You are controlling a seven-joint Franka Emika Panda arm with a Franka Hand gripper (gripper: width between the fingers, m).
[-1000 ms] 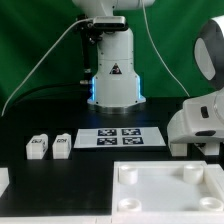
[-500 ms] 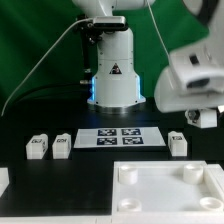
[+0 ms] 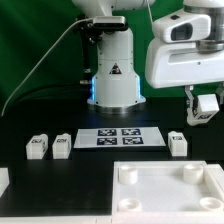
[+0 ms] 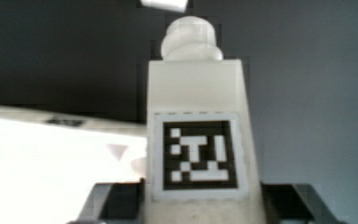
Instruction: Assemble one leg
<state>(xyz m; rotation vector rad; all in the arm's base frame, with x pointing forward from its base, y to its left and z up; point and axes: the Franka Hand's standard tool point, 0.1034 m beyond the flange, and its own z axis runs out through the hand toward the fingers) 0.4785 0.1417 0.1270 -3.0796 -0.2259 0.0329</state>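
Gripper clamping leg tag-side out, hovering at exterior view's 3 o'clock; spare leg sitting at its 4 o'clock.

Even, bright light — soft blur throughout, wrist view's background defocused.

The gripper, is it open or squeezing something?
Shut on the leg: the wrist view shows the gripper with its dark fingers pressing both sides of that tagged white post.
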